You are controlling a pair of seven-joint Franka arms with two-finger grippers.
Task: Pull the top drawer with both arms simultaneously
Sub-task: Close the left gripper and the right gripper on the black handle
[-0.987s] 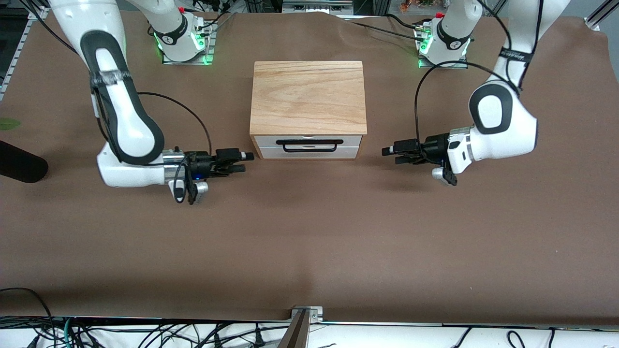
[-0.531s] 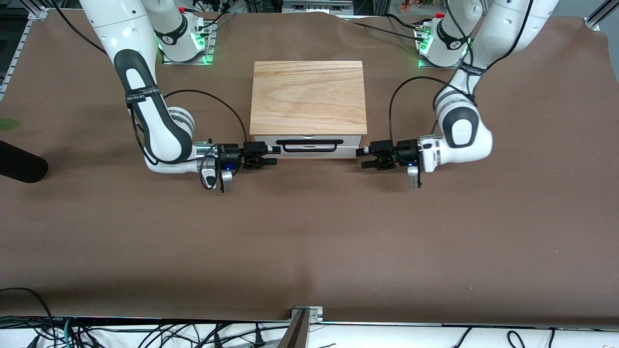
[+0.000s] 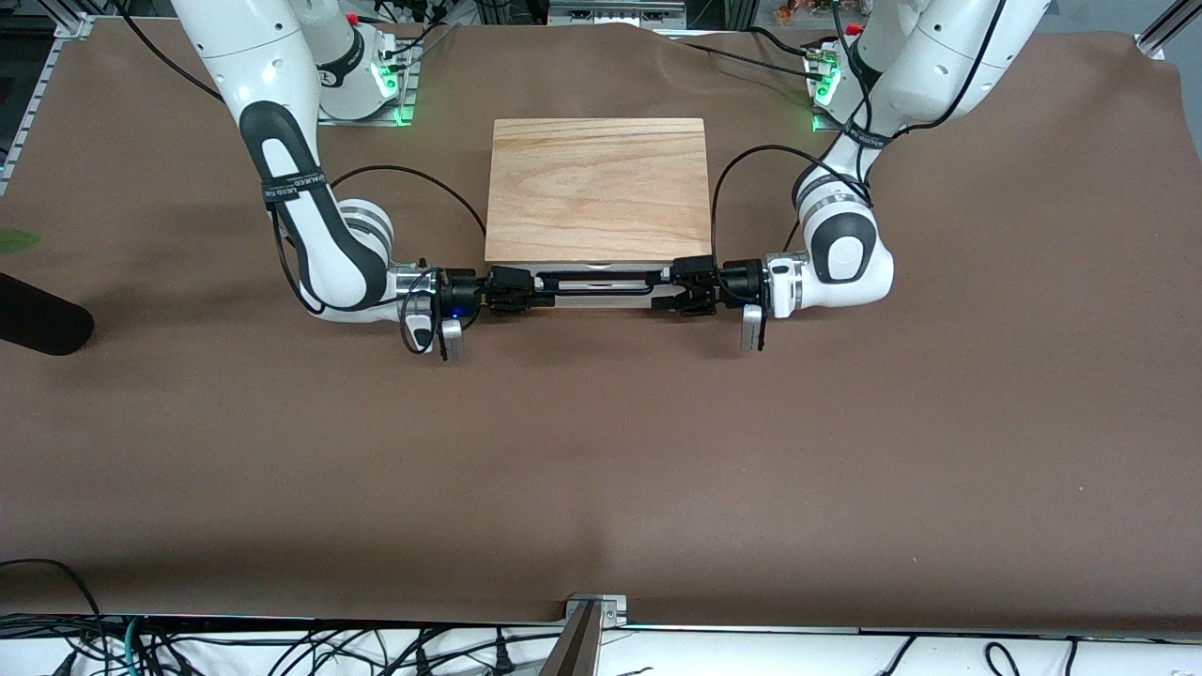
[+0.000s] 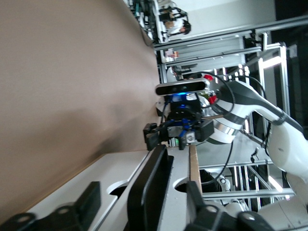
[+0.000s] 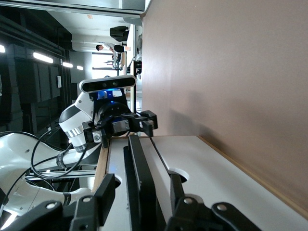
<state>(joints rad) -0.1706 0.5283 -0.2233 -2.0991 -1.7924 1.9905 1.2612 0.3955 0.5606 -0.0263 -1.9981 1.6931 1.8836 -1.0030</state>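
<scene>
The top drawer (image 3: 601,290) looks closed; its white front sits under the cabinet's wood top (image 3: 598,188). Its black bar handle (image 3: 598,278) runs across the front. My right gripper (image 3: 531,289) is at the handle's end toward the right arm, my left gripper (image 3: 669,289) at the end toward the left arm. Both are open. In the left wrist view the left gripper (image 4: 142,191) straddles the handle (image 4: 155,178), fingers (image 4: 87,201) clear of it. In the right wrist view the right gripper (image 5: 142,182) straddles the handle (image 5: 139,168), fingers (image 5: 105,191) apart from it.
The brown table (image 3: 601,469) spreads in front of the cabinet. A black object (image 3: 38,324) lies at the right arm's end of the table. Each wrist view shows the other arm's gripper facing it, the right gripper (image 4: 161,134) and the left gripper (image 5: 139,124).
Both arms have swung in from the cabinet's sides toward the drawer front. The open grippers now reach the two ends of the handle. The drawer has not moved.
</scene>
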